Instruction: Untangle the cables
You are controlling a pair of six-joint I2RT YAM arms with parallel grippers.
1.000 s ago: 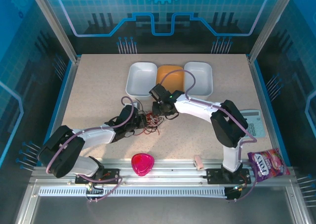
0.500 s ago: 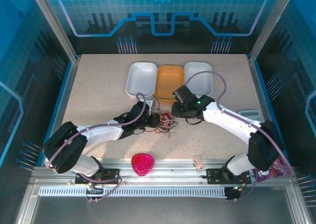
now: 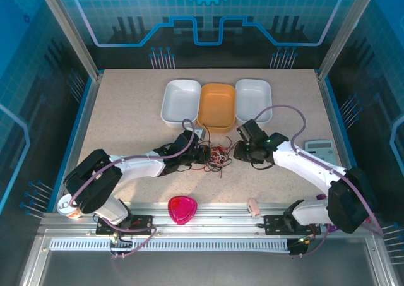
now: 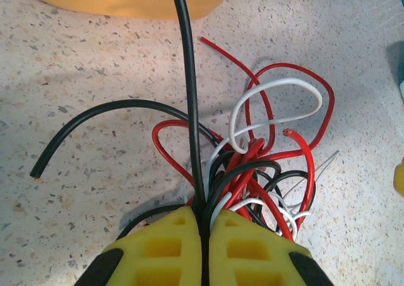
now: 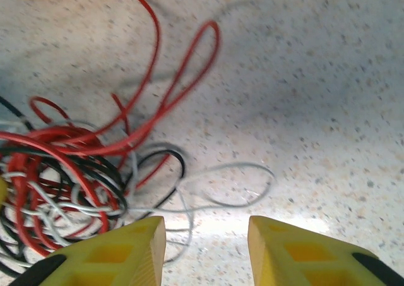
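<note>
Quick look at the bench: the cables (image 3: 218,156) sit in one red, black and whitish knot on the tabletop (image 3: 126,115), just on the near side of the orange tray (image 3: 216,106), a bit toward its right half. Both arms come in low at that spot, also on the near side of the tray.

The left tool (image 4: 203,220) is at the knot's left edge, roughly below the tray's left corner. Its yellow fingers (image 4: 167,242) are pressed together on a black cable (image 4: 189,96). That strand runs straight out from between them toward the tray and off the top of the left wrist view. Around it there's a mess: a second black strand curls off to the left with its cut end lying on the tabletop, a white loop (image 4: 278,87) arcs over the pile, and a red loop (image 4: 315,128) sits outside that one. One red end (image 4: 287,132) shows a bare tip.

The right tool (image 5: 206,235) is on the knot's right side, below the tray's right corner. Its jaws stand apart over speckled tabletop, gripping nothing, and a thin whitish loop (image 5: 233,185) lies just ahead of the gap. The bulk of the tangle is off its left finger, and a long red loop and a loose red end reach up toward the tray.

A white tray (image 3: 181,101) touches the orange tray's left side and another white tray (image 3: 254,100) its right.
</note>
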